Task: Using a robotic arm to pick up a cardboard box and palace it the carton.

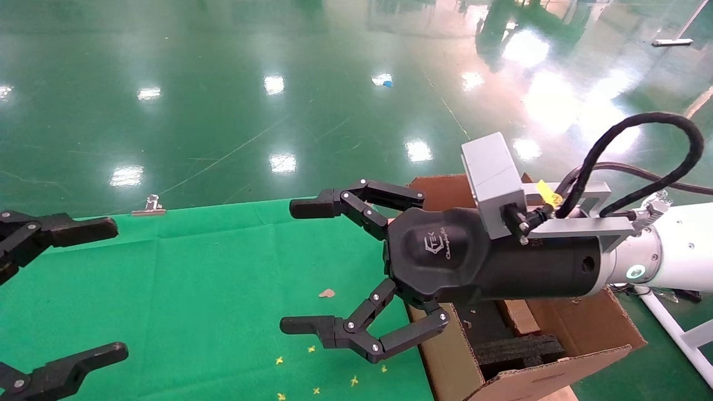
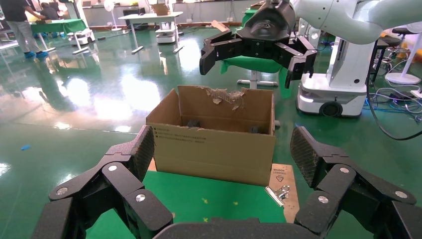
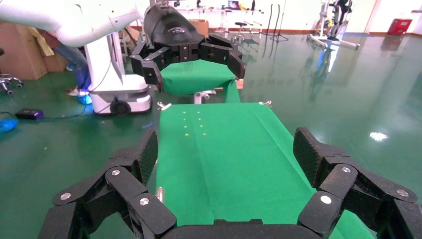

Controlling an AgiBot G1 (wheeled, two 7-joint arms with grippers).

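Beside your right gripper (image 1: 312, 267), just behind and under its black body, sits the carton (image 1: 574, 328), open at the top with dark foam blocks (image 1: 518, 348) showing inside. Your gripper's fingers are spread wide and hold nothing; they reach out level over the green table (image 1: 195, 289), pointing away from the carton toward your left gripper (image 1: 72, 289). That one hangs over the far end of the table, its fingers spread too and empty, so you can treat it as parked.

You will not find the small cardboard box in any view; nothing lies on the cloth between the two grippers except a few yellow specks (image 1: 312, 349) and a brown scrap (image 1: 327, 293). I judge either the box already lies in the carton out of sight, or the pick has yet to start. Check inside the carton before reaching.
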